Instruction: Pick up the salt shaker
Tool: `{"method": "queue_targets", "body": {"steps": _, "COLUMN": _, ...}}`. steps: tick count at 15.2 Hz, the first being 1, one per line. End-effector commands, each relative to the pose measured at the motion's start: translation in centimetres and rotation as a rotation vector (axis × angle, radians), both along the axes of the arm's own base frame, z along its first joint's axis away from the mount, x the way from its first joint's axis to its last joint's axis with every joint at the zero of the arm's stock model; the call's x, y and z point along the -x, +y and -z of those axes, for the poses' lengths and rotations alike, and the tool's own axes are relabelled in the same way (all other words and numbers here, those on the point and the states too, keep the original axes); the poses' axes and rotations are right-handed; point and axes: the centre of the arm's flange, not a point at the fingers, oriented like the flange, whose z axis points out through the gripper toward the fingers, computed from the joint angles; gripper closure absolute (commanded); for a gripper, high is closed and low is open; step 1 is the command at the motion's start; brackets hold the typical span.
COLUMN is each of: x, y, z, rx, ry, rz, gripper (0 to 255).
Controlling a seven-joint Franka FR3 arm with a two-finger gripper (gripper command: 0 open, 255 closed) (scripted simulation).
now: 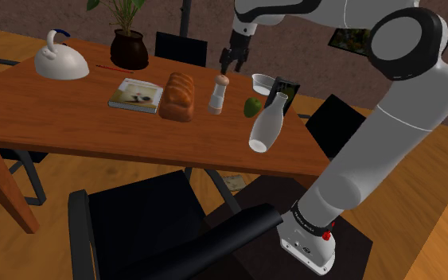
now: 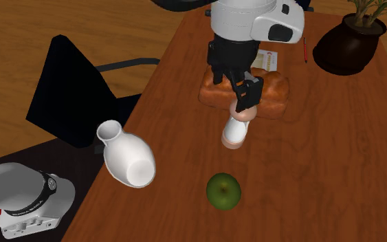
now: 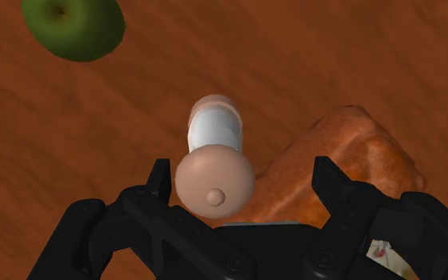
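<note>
The salt shaker stands upright on the wooden table, a white body with a pinkish-tan round knob on top. My gripper hangs just above it, open. In the wrist view the shaker's knob lies between the two black fingers, nearer one of them, and neither finger touches it. From the second exterior view, the gripper is directly over the shaker.
A loaf of bread lies close beside the shaker, and a green apple sits on its other side. A white vase stands upright near the table's edge. A book, a potted plant, a white bowl and a black chair are around.
</note>
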Motion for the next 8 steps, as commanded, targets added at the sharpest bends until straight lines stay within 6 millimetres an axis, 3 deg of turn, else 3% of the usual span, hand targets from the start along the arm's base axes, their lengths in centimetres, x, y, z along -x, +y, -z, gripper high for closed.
{"method": "queue_targets", "body": {"steps": 1, "x": -2.6, "y": -0.5, "z": 1.0, "rx": -0.005, "ry": -0.001, "rz": 0.003, "gripper": 0}}
{"method": "queue_targets", "body": {"steps": 4, "x": -6.3, "y": -1.5, "z": 2.1, "rx": -0.012, "ry": -0.002, "rz": 0.007, "gripper": 0}}
{"method": "queue_targets", "body": {"steps": 8, "x": -6.5, "y": -1.6, "z": 3.8, "rx": -0.012, "ry": -0.003, "rz": 0.008, "gripper": 0}}
